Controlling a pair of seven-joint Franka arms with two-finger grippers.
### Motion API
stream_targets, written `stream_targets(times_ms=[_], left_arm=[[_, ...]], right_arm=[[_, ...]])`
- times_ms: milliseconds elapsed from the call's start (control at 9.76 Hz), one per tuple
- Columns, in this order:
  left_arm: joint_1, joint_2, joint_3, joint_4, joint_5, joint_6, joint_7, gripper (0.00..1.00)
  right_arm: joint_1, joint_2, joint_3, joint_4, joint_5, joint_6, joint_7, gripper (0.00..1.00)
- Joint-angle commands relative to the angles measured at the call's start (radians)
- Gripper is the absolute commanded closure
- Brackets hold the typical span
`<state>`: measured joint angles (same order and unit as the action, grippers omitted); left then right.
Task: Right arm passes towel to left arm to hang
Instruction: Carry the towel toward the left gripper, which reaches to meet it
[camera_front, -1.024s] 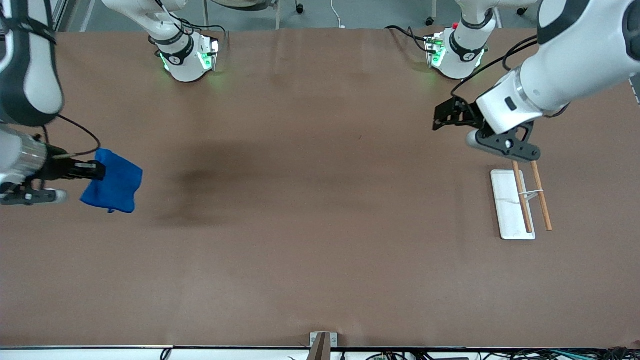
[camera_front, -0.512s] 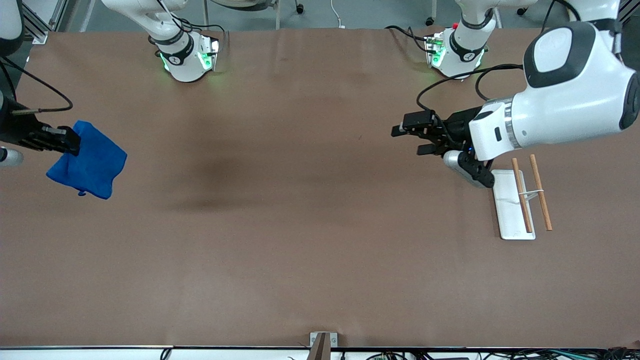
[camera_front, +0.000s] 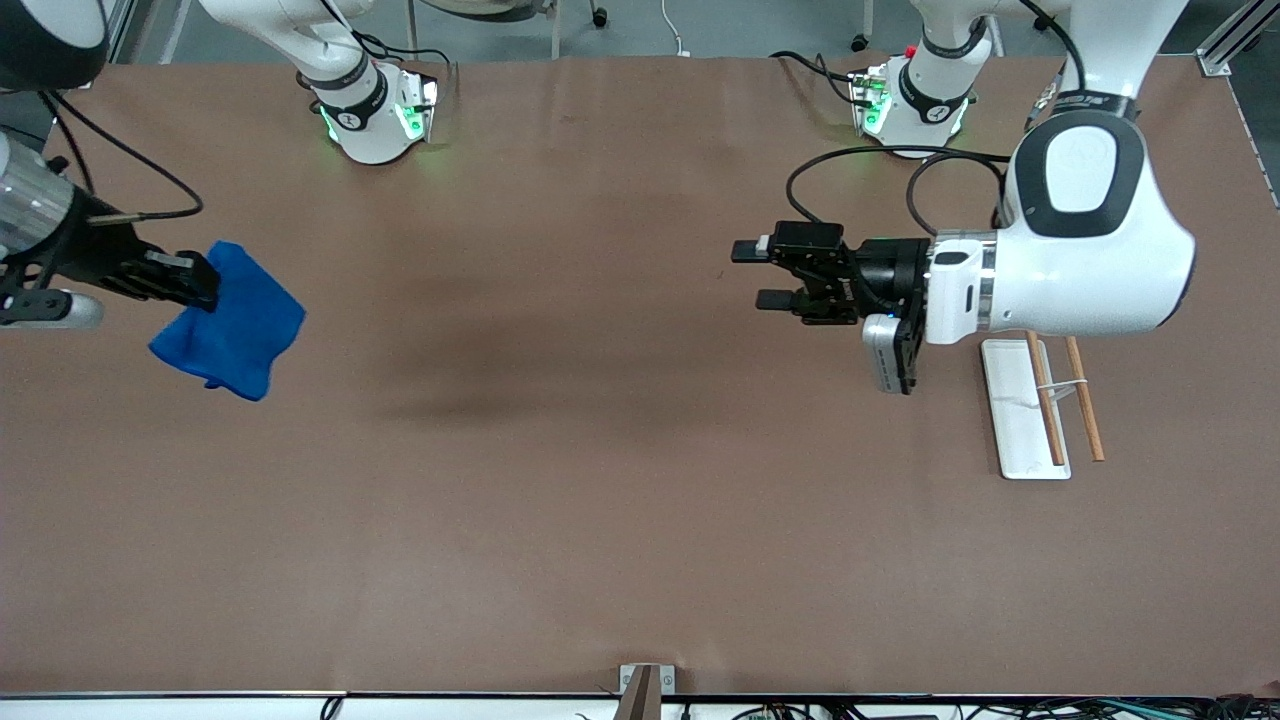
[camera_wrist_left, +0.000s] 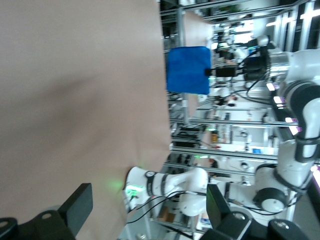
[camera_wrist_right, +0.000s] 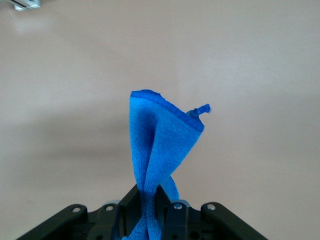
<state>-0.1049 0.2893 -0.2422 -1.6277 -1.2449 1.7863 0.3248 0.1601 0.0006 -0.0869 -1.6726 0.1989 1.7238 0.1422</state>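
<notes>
Blue cloth is what we see first: a small towel (camera_front: 232, 325) hanging in the air over the brown worktop (camera_front: 560, 500), at the right arm's end of it. The right pincer (camera_front: 205, 285) has its two black fingers pressed tight on one edge of the towel, and the rest of the cloth droops free below the grip. In the right wrist view the towel (camera_wrist_right: 157, 170) rises from between the closed fingers as a narrow fold, with a tiny tag at its corner. We see the right arm (camera_front: 45, 235) reaching in from the edge of the front view.

We find the left arm (camera_front: 1075, 250) up in the air too, its wrist turned so the left pincer (camera_front: 752, 275) points along the worktop toward the towel. Its fingers stand apart and hold nothing. The left pincer is well apart from the towel, with bare worktop between them.

Just beside the left arm lies a white rack (camera_front: 1020, 410) with two wooden rods (camera_front: 1085, 400), toward the left arm's end.
</notes>
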Motion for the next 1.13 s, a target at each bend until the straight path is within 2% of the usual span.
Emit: stream_targets(times_ms=[0,102,205,512,614,819,1024], left_arm=[[-0.012,0.007,0.001,-0.092,-0.135,0.035,0.124,0.06],[-0.013,0.005,0.001,-0.113,-0.198,0.035,0.157,0.06],[-0.019,0.007,-0.003,-0.132,-0.259,0.035,0.186,0.07],[-0.030,0.051,-0.020,-0.150,-0.410,0.035,0.261,0.14],[-0.033,0.072,-0.031,-0.150,-0.480,0.035,0.270,0.15],[-0.079,0.106,-0.043,-0.149,-0.591,0.094,0.307,0.15],[-0.096,0.158,-0.045,-0.150,-0.689,0.101,0.371,0.16]], right_arm=[[0.082,0.005,-0.007,-0.015,0.110,0.087,0.069,1.00],[0.093,0.013,-0.007,-0.015,0.222,0.138,0.068,1.00],[0.116,0.018,-0.007,-0.015,0.297,0.185,0.068,1.00],[0.202,0.047,-0.007,-0.015,0.489,0.297,0.066,1.00],[0.234,0.053,-0.007,-0.015,0.534,0.347,0.063,1.00],[0.303,0.059,-0.007,-0.015,0.684,0.440,0.062,1.00],[0.349,0.061,-0.007,-0.015,0.808,0.468,0.054,1.00]])
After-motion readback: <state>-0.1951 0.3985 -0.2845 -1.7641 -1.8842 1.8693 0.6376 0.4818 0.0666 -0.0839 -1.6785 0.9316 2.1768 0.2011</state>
